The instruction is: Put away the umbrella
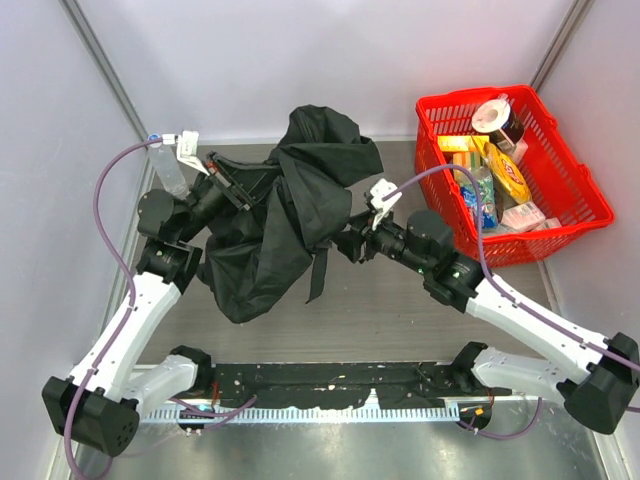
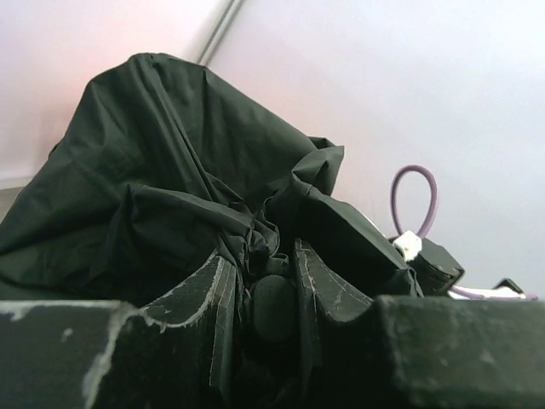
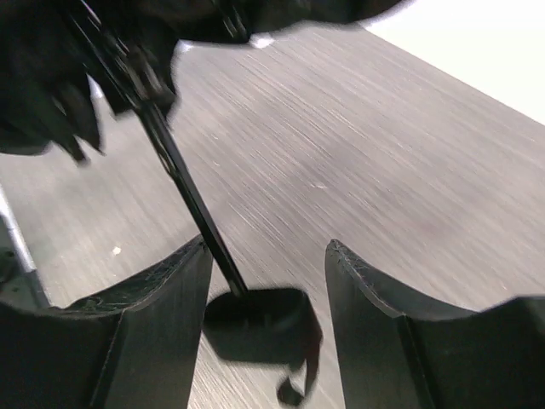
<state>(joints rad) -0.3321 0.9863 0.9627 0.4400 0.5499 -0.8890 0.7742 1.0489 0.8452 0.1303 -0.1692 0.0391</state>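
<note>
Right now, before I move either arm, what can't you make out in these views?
- Left wrist view: fabric of the umbrella crowds the left gripper; pinched or loose, unclear.
- Top view: the same fabric buries its fingertips.
- Right wrist view: blur and the top edge cut off where the thin rod above the right gripper leads.
- Top view: labels in the red basket are too small.

The umbrella [image 1: 285, 195] is black all over, its canopy half-collapsed into a loose heap of crumpled folds. It bunches high at the far side and sags toward the near left. It hangs above the desk [image 1: 400, 320], left of centre. A narrow strap [image 1: 318, 270] hangs from its near right edge.
</note>
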